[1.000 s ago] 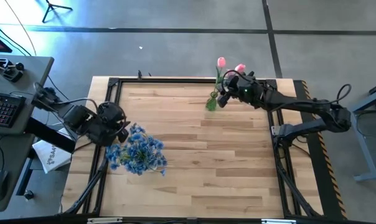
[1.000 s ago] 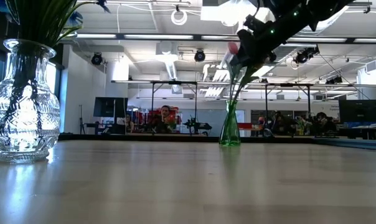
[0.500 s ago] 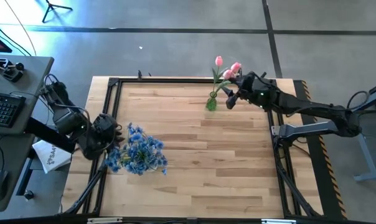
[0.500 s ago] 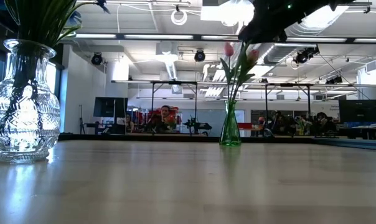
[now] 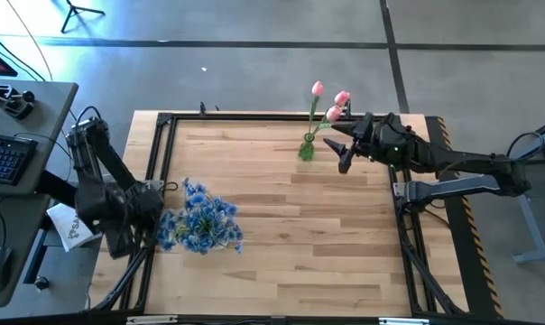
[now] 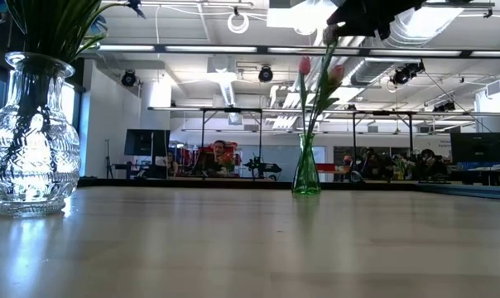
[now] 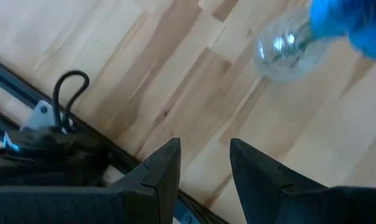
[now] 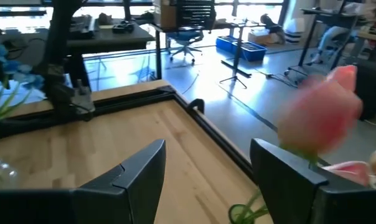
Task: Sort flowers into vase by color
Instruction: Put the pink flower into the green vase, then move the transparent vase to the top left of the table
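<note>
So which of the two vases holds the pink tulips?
The slim green vase at the table's far edge, beside the right gripper; the broad clear glass vase holds blue flowers.

Pale wood table (image 5: 281, 226), cut-glass vase (image 6: 31, 141), green glass vase (image 6: 306, 175)

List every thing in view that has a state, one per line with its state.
Green vase: upright, holding the pink tulips.
Clear vase: upright, holding the blue flowers.
Right gripper: open, empty, beside the green vase.
Left gripper: open, empty, at the table's left edge.
</note>
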You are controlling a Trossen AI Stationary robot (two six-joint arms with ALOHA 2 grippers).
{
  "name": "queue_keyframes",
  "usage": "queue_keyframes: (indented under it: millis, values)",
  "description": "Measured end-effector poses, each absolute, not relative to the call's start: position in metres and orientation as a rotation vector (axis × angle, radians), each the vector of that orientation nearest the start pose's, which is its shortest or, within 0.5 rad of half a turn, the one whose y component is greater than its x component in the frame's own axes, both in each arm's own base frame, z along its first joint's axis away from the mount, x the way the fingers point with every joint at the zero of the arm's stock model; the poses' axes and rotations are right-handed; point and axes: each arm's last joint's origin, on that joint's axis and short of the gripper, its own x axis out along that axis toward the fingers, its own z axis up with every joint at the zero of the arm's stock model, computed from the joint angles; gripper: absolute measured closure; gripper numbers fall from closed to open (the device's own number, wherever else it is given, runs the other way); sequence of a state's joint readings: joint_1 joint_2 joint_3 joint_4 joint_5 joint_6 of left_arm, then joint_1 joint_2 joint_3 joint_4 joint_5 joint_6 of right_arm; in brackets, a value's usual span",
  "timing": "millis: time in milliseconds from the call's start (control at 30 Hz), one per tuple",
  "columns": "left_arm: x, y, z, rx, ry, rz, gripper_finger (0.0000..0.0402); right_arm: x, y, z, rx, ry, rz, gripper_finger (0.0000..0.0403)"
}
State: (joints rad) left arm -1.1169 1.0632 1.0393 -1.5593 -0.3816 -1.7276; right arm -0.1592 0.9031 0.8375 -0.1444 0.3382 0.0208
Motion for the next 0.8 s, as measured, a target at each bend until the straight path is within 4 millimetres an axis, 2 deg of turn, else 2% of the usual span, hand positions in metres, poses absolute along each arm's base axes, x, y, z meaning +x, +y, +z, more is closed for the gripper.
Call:
queue_keyframes:
  millis: [200,433,667,800]
  values:
    - [0.071,-0.145,0.274,-0.359,1.151,0.528,0.0273,0.194,-0.039,0.332,-0.004,0.234,-0.487,0.0172]
    - [0.07,-0.168,0.227,-0.41,1.146,0.48,0.0273,0.2,-0.045,0.324,-0.022,0.297,-0.488,0.0172]
    - [0.067,-0.178,0.184,-0.367,1.126,0.449,0.0273,0.193,-0.047,0.329,-0.017,0.266,-0.466,0.0169]
    - [0.071,-0.179,0.168,-0.316,0.973,0.418,0.0272,0.188,-0.042,0.333,0.014,0.237,-0.405,0.0169]
